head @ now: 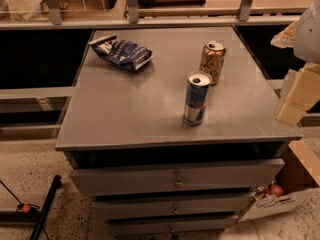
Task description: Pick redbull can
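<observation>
Speckled floor nearest, with a black pole lying at lower left and an open cardboard box at lower right, beside the furniture. Grey metal desk fills the middle of the view, with three shallow drawers stacked under its top. The top drawer sits slightly out.

Redbull can: upright on the desk, right of centre, in the near half, set back from the front edge. Blue and silver body, silver top with the tab opening visible. Nothing touches it.

Gripper: cream-coloured blocky parts at the right edge of the view, off the desk's right side, about level with the redbull can and well apart from it. Cut off by the view's edge and seen at an awkward angle, so how wide it is set can't be made out. It holds nothing visible.

Gold can: upright, just behind and slightly right of the redbull can, close but apart.

Crumpled blue snack bag: lying flat at the far left of the desk.

Beyond the far edge is a light metal rail with upright posts, and shelving behind it.
</observation>
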You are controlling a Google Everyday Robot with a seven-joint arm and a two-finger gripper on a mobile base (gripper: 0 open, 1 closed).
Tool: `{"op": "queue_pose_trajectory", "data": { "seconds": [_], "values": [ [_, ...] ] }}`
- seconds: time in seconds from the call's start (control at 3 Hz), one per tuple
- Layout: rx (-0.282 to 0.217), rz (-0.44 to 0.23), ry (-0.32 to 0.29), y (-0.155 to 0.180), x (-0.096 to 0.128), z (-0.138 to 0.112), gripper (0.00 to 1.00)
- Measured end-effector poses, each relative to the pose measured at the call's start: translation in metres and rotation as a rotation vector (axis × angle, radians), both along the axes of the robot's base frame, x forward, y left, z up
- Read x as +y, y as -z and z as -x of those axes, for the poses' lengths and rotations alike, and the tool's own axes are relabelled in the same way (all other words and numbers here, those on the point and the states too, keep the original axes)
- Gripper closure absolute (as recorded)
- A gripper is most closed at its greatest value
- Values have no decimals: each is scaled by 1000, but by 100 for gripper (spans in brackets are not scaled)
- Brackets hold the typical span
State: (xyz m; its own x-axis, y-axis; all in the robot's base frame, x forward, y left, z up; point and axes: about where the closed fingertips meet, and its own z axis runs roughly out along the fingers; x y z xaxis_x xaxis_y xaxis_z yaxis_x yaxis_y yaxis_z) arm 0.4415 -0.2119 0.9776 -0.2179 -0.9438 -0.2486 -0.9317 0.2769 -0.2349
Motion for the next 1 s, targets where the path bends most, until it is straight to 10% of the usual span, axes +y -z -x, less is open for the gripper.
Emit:
{"op": "queue_pose_trajectory", "data": {
  "seconds": [1.0],
  "values": [
    [-7,-408,-122,37,65,-40,0]
  ]
}}
